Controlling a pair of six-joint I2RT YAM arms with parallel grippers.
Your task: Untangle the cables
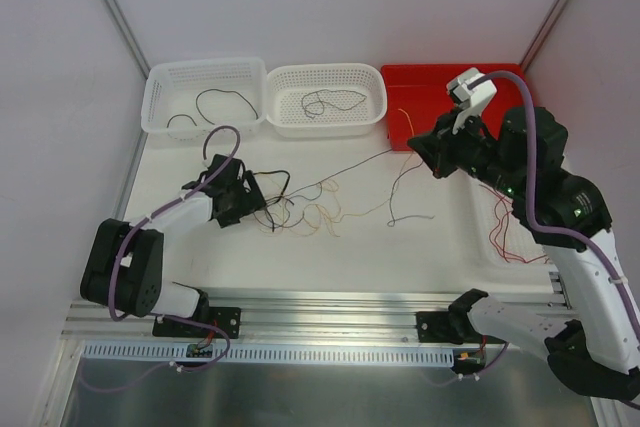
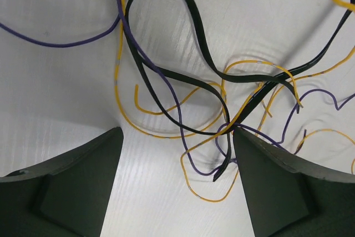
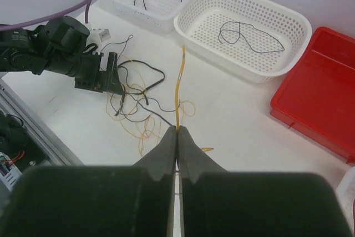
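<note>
The cables [image 1: 300, 209] lay as a loose, flat tangle of thin flexible wires on the white table [image 1: 420, 257], left of centre and just in front of the left gripper [image 1: 262, 207]. Seen close from the left wrist, the knot was made of a glossy, ribbon-like black wire [image 2: 194, 20] folded into long narrow loops, slim orange-yellow strands with small grey bands curling around and under it, and a fine purple strand [image 2: 55, 43] threading across both. The left gripper's dark, matte, wedge-shaped fingers [image 2: 83, 181] stood wide apart, low over the table, with the lower end of the tangle between them and nothing gripped. An orange-yellow wire [image 3: 178, 87] ran straight away from the right gripper [image 3: 177, 130], whose smooth dark fingers were pressed together and pinching it; that gripper was raised over the table's right side, near the red tray [image 1: 430, 82]. The tray was smooth, shallow and rectangular. Beside it sat two white perforated plastic baskets with rounded corners: the middle basket [image 1: 375, 97] held one coiled black wire [image 1: 330, 102], and the left basket [image 1: 158, 97] held two curved black pieces. More thin red strands [image 1: 505, 237] lay loose in another white basket at the table's right edge, well apart from the main tangle.
</note>
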